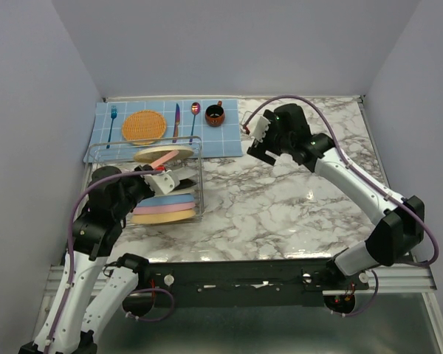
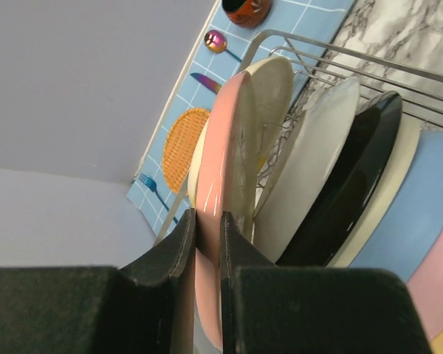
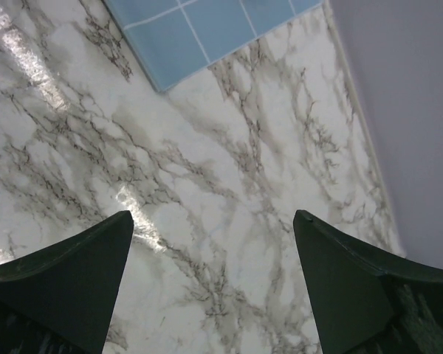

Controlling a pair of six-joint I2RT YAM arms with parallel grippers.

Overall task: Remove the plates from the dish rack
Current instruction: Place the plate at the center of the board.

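Observation:
The dish rack [image 1: 200, 173] stands at the table's left, with several plates in it. My left gripper [image 1: 160, 169] is shut on the rim of a pink plate [image 1: 165, 159], which is tilted near the rack's far end. In the left wrist view the fingers [image 2: 179, 247] pinch that pink plate [image 2: 223, 162] edge-on. Behind it is a cream plate [image 2: 272, 92]; beside it stand a white plate [image 2: 317, 166], a black-rimmed plate [image 2: 362, 177] and a blue plate [image 2: 428, 199] against the rack wires [image 2: 340, 53]. My right gripper [image 1: 259, 152] hangs open over bare marble [image 3: 214, 217], holding nothing.
A blue checked placemat [image 1: 225, 136] lies behind the rack with a fork [image 1: 111, 122], an orange woven disc [image 1: 143, 126], a knife [image 1: 176, 122], a spoon [image 1: 195, 116] and a dark red cup [image 1: 215, 114]. Walls close in on the left, back and right.

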